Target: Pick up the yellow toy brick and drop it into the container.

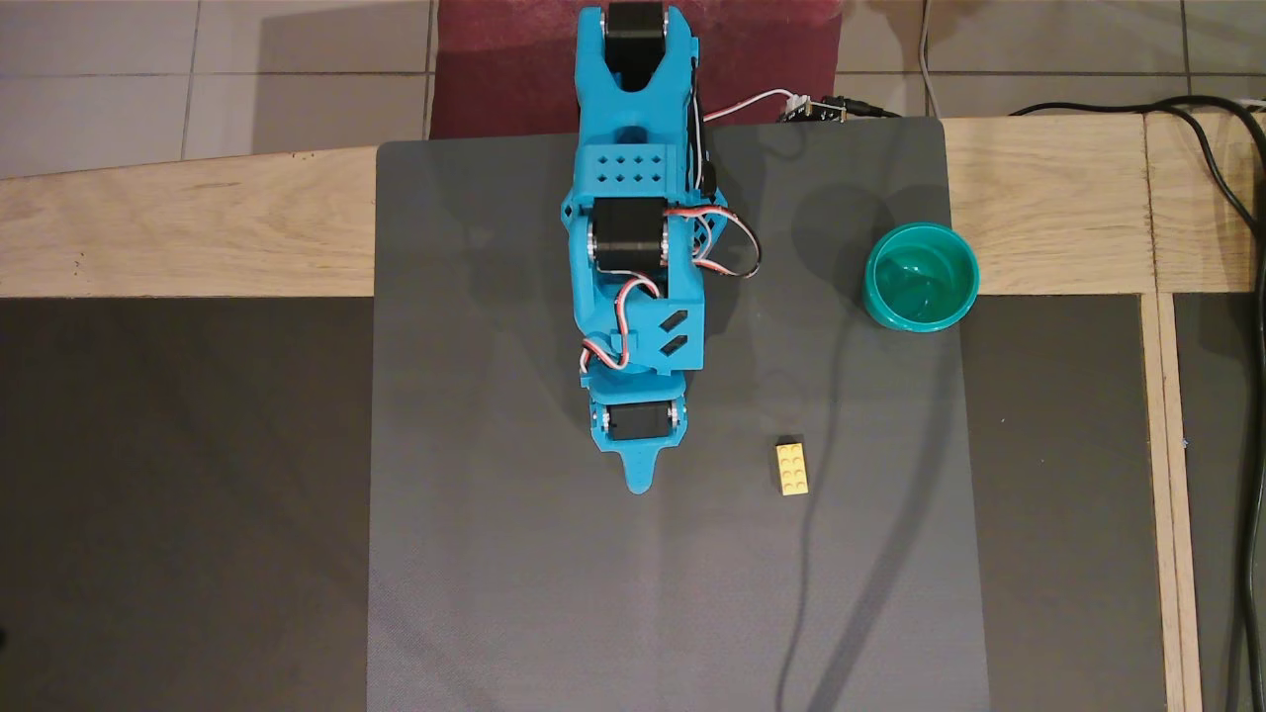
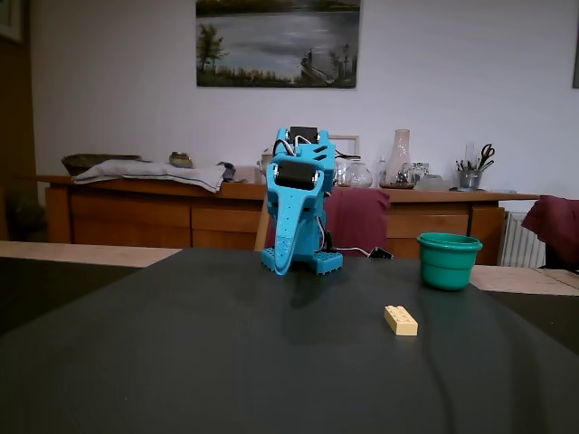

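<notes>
The yellow toy brick lies flat, studs up, on the grey mat, to the right of my gripper in the overhead view; it also shows in the fixed view. The teal-green cup stands upright and empty at the mat's right edge, beyond the brick, and shows in the fixed view too. My blue arm is folded over its base. The gripper points down at the mat, shut and empty, well apart from the brick. In the fixed view the gripper tapers to a closed tip.
The grey mat lies on a wooden-framed table. A small control board with wires sits at the mat's far edge. Black cables run along the right side. A dark red chair stands behind the arm.
</notes>
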You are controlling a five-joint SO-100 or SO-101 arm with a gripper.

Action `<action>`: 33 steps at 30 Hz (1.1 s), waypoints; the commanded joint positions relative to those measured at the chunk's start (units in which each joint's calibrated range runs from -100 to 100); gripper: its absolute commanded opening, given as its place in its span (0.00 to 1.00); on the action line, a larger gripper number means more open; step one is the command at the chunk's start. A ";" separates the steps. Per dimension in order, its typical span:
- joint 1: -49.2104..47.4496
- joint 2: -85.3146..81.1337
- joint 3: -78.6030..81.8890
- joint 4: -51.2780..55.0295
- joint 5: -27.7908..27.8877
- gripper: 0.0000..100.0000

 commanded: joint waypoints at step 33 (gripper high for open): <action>-13.08 -0.26 -25.26 9.72 16.02 0.11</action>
